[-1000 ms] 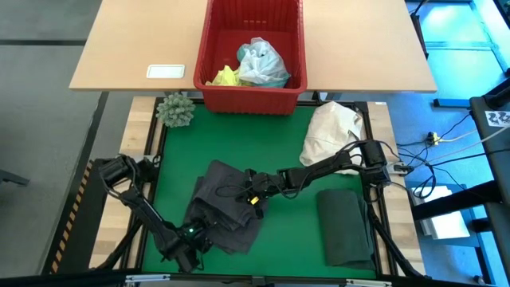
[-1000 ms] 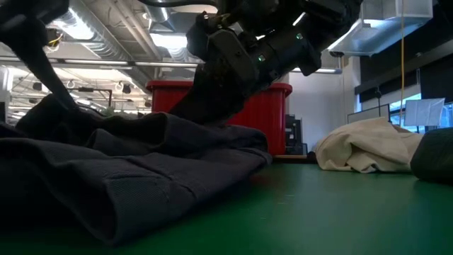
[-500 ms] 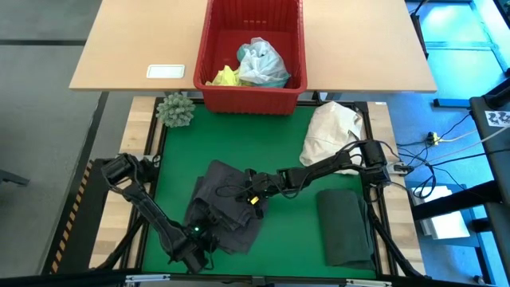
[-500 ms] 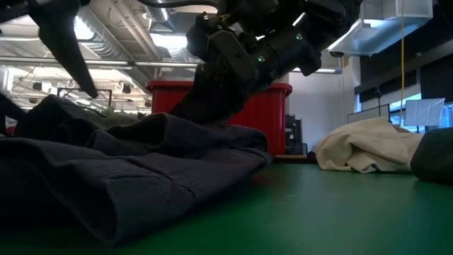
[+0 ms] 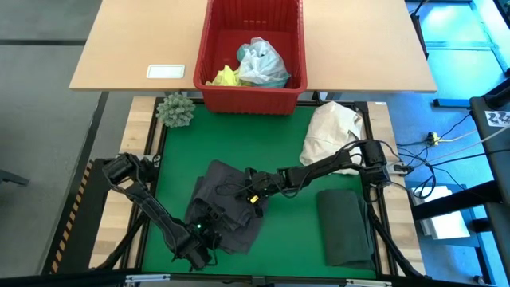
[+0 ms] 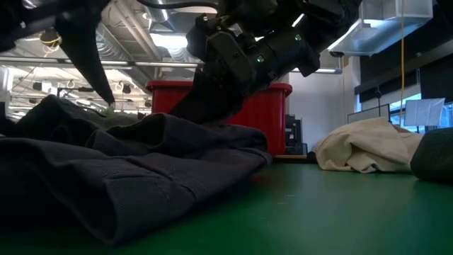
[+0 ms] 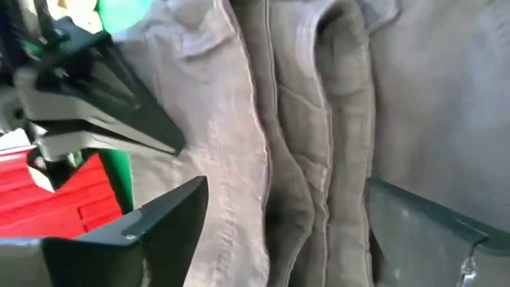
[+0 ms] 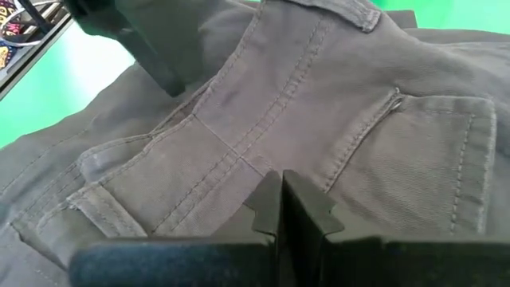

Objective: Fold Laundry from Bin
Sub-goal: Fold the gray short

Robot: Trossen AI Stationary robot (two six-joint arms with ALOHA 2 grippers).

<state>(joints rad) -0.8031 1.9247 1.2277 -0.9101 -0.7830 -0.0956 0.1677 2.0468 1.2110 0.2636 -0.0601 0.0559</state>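
A grey garment (image 5: 225,209) lies in rumpled folds on the green mat (image 5: 287,151). My right gripper (image 5: 253,196) is shut, with its tips down on the garment's middle. My left gripper (image 5: 203,243) is open at the garment's near edge. In the left wrist view its two fingers (image 7: 159,227) stand on either side of the cloth's folds (image 7: 307,159), and in the low view one finger (image 6: 88,57) ends just above the cloth. The red bin (image 5: 213,80) at the far edge holds turquoise (image 5: 261,64) and yellow (image 5: 225,77) laundry. My right gripper presses its shut fingers (image 8: 280,203) down on the grey garment's top layer, beside a stitched seam (image 8: 251,155). It comes slanting down from the table's right side. No cloth shows between the fingers. The garment lies on the mat under them.
A folded dark green garment (image 5: 344,227) lies on the mat's near right. A cream-white cloth bundle (image 5: 331,131) sits at the far right, and a green spiky ball (image 5: 175,110) at the mat's far left corner. A white card (image 5: 166,72) lies on the wooden table.
My left gripper has opened wider and shifted a little toward the table's right edge along the garment's near edge, rising slightly. The grey garment keeps its shape, and my right gripper has stayed put on it.
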